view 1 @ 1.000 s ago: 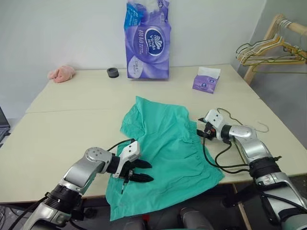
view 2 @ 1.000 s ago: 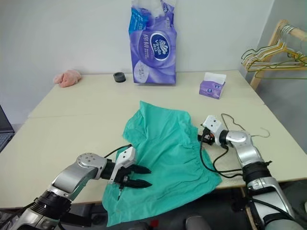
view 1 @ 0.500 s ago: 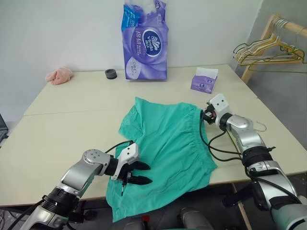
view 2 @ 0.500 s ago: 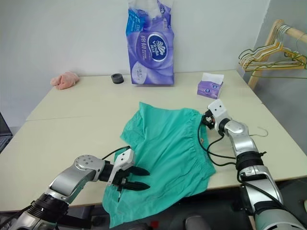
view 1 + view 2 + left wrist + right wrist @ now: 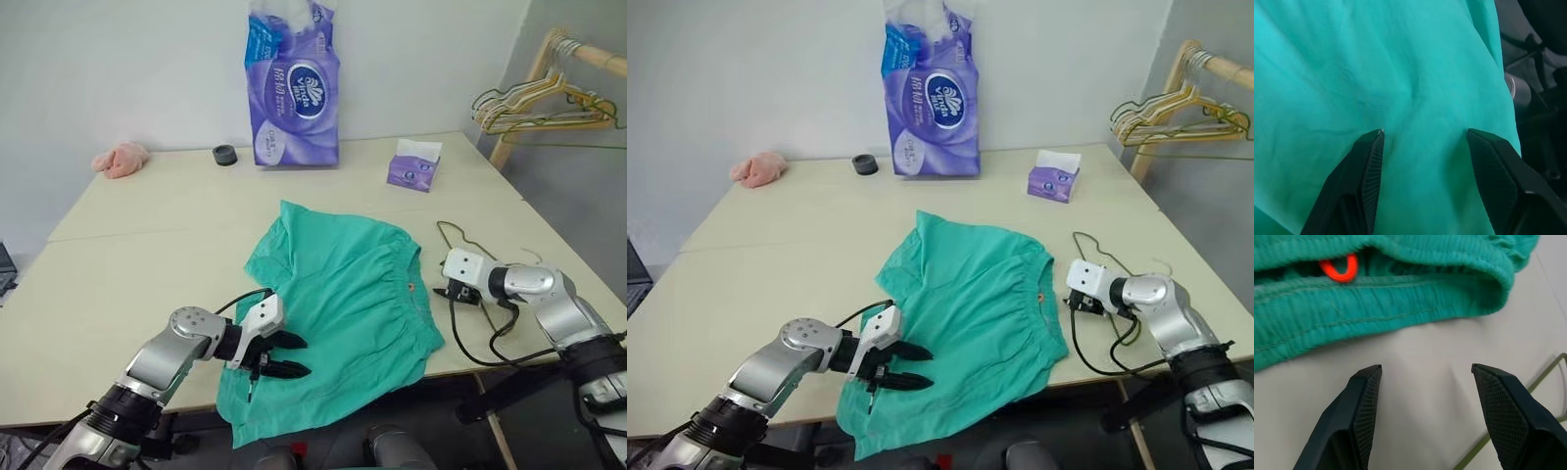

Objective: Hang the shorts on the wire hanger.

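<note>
Eye views: right gripper (image 5: 444, 290) has been pulled back off the waistband, now beside it at frame right, fingers spread, empty. Shorts (image 5: 343, 304) lie flat at frame centre, lower hem over the table (image 5: 127, 255) edge. Wire hanger (image 5: 460, 238) lies just right of the waistband, behind the right gripper. Left gripper (image 5: 290, 354) is parked open over the lower-left leg.

Left wrist view: cloth fills the gap between the fingers (image 5: 1364, 166), unpinched.

Right wrist view: waistband and orange tag (image 5: 1339, 268) sit just ahead of the fingertips.

Judged: cloth light, limp, likely to slide on wire; best pinched at the gathered waistband.
</note>
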Controlling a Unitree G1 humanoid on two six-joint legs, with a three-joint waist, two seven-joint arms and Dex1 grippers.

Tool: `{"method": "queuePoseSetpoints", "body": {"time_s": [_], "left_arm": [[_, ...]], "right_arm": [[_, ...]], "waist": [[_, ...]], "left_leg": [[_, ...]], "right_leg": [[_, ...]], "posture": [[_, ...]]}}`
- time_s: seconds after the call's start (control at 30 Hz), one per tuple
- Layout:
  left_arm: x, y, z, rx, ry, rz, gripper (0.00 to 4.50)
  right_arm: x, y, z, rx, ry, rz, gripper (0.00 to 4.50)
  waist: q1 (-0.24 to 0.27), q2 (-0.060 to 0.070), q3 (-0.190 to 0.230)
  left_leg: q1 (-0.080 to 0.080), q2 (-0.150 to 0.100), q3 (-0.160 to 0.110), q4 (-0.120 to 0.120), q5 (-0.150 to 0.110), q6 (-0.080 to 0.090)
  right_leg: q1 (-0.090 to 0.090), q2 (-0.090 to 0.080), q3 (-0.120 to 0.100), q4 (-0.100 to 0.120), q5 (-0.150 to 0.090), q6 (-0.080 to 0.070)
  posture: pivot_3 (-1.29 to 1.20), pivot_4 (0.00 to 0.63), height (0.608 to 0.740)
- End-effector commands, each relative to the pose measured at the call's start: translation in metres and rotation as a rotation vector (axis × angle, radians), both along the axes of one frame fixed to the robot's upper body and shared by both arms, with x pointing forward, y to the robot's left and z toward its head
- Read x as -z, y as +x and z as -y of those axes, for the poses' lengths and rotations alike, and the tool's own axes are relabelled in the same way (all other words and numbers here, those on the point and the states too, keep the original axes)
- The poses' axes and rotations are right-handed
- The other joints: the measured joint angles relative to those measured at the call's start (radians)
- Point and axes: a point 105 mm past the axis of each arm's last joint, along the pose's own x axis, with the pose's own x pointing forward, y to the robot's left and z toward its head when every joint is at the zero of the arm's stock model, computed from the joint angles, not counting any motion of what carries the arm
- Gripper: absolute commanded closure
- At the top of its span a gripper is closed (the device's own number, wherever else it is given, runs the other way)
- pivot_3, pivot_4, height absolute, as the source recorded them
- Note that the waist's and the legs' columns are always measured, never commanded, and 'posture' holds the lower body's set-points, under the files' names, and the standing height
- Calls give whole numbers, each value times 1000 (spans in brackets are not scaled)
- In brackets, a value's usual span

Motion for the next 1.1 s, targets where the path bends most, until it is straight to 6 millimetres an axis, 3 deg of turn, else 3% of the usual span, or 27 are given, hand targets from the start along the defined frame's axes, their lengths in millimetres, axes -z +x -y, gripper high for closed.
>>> {"method": "queuePoseSetpoints", "body": {"time_s": [0.03,0.23,0.33,0.43,0.5,0.7,0.8,0.97,1.1], "left_arm": [[-5,10,7,-63,-52,8,1691],[-50,40,19,-205,-267,30,1691],[-69,54,13,-266,-334,56,1691],[-75,58,4,-277,-321,91,1691],[-76,57,-1,-256,-272,143,1691],[-85,53,3,-117,-219,240,1691],[-80,50,1,-12,-137,296,1691],[-89,63,3,-7,-166,341,1691],[-95,57,11,75,-185,336,1691]], "right_arm": [[-36,-7,0,20,101,12,1362],[-70,-44,-43,-31,479,-118,1362],[-68,-48,-45,53,541,-110,1362],[-67,-43,-41,172,596,-62,1362],[-67,-41,-35,265,639,-8,1362],[-68,-32,22,686,700,181,1362],[-60,-44,33,754,689,144,1362],[-51,-56,58,895,697,107,1362],[-35,-68,74,1029,703,30,1362]], "waist": [[8,0,2],[18,-8,6],[17,-9,7],[17,-9,7],[18,-10,9],[25,-10,11],[26,-11,13],[21,-10,18],[9,-10,18]], "left_leg": [[-1,0,-1,0,0,0],[-2,1,-3,1,0,0],[-2,1,-3,1,0,0],[-2,1,-1,0,-1,-1],[-2,1,-1,1,-1,-1],[-3,1,0,1,-1,-2],[-3,1,1,0,-1,-2],[-3,0,2,0,-1,-2],[-3,0,2,-1,-1,-2]], "right_leg": [[0,-1,-1,0,0,0],[0,-1,-2,0,0,1],[-1,0,-2,0,0,1],[-2,0,-1,0,0,1],[-2,0,0,0,0,1],[-3,-1,0,0,0,1],[-3,-1,0,-1,0,1],[-3,0,1,-1,0,0],[-4,1,1,-1,0,0]], "posture": [[-115,54,740],[-125,58,740],[-124,61,740],[-126,63,740],[-123,66,740],[-145,69,740],[-155,69,740],[-163,69,740],[-179,68,740]]}}
